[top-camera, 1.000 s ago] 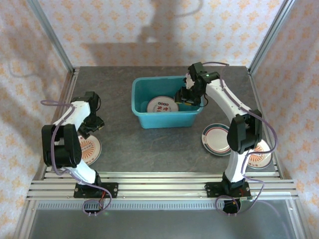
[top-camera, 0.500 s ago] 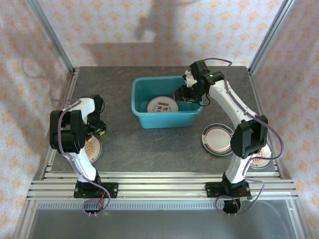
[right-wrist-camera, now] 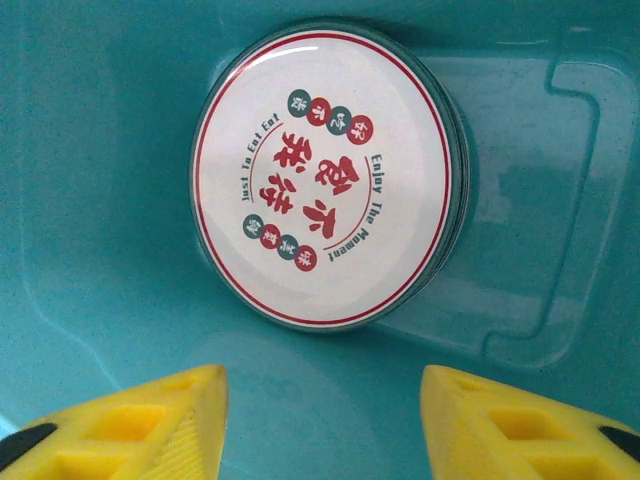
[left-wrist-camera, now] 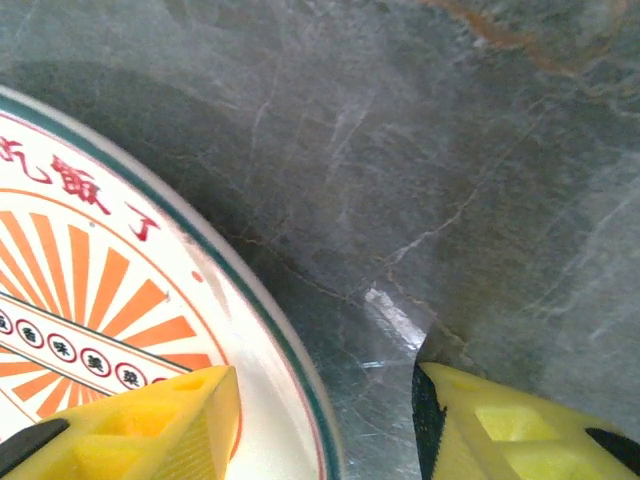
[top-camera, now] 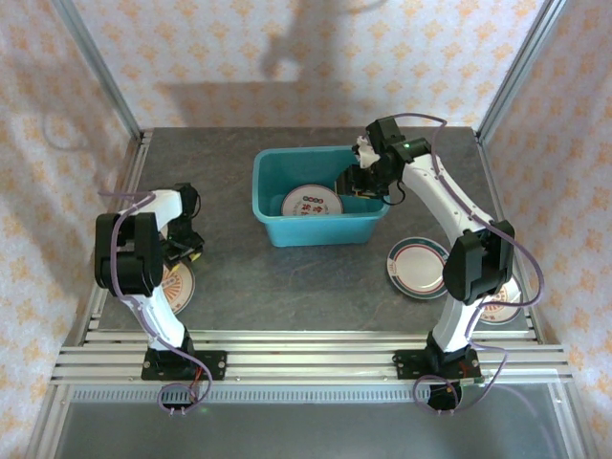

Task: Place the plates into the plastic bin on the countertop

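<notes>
Gleaming grey countertop (top-camera: 239, 277), aluminium rails (top-camera: 306, 359), floral walls (top-camera: 316, 57)

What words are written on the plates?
"Just To Eat Eat": on the plate in the plastic bin.
"Enjoy The Moment": same plate.
Red Chinese characters in its middle and in little dots: I cannot read them.
Orange-rayed plate on the countertop: red characters, cut off, unreadable.

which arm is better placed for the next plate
Left: the left pincer sits open astride the rim of the round white orange-sunburst plate on the grey countertop. The right pincer hangs empty over the teal plastic bin, above a round white red-lettered plate already inside.
</notes>
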You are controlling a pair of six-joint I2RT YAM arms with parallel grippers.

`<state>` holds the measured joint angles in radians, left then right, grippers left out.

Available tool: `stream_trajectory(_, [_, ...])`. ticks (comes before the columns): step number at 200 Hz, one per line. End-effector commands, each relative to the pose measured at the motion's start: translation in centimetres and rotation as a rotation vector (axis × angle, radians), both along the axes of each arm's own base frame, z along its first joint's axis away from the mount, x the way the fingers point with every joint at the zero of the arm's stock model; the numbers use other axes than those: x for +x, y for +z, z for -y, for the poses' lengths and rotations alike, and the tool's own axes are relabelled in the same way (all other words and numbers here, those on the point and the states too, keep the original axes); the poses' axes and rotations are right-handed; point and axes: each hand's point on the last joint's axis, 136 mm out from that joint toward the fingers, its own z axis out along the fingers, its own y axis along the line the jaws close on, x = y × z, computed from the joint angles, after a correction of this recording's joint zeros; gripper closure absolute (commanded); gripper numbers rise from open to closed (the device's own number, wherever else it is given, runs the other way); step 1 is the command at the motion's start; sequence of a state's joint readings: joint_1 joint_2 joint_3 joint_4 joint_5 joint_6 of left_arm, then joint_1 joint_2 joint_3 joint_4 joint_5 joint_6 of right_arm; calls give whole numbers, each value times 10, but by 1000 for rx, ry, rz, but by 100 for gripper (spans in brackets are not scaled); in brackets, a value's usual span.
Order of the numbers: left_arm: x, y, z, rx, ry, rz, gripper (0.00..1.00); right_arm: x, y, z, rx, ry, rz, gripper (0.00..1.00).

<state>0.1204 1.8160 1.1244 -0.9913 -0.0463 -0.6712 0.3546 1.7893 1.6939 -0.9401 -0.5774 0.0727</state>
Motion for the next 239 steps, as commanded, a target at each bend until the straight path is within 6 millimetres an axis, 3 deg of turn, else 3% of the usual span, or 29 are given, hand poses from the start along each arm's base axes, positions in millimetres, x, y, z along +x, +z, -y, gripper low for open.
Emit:
stream_trajectory(1, [-33,6,-9,37,-17,-102,48,6,13,-3,34,9,45,47])
stream_trajectory(30, [-39,1,-10,28,-13,-110,48,7,12,-6,48,4,41,47])
stream_trajectory(64, [-32,-10,-6,0,-2,-90,53,6,12,-4,44,-3,44,47])
stream_trajectory(98, [-28,-12,-3,-17,-8,-85,73,3,10,0,30,-13,45,47])
stream_trajectory(141, [-20,5,4,-54,5,-18,100,1,17,1,32,-10,72,47])
stream_trajectory(167, [-8,32,13,-94,45,96,100,2,28,-2,60,9,105,47])
stream_trajectory(199, [21,77,23,-121,71,273,100,7,46,-11,105,47,152,47])
stream_trajectory(239, [71,156,41,-156,93,557,100,14,73,-25,147,100,238,48])
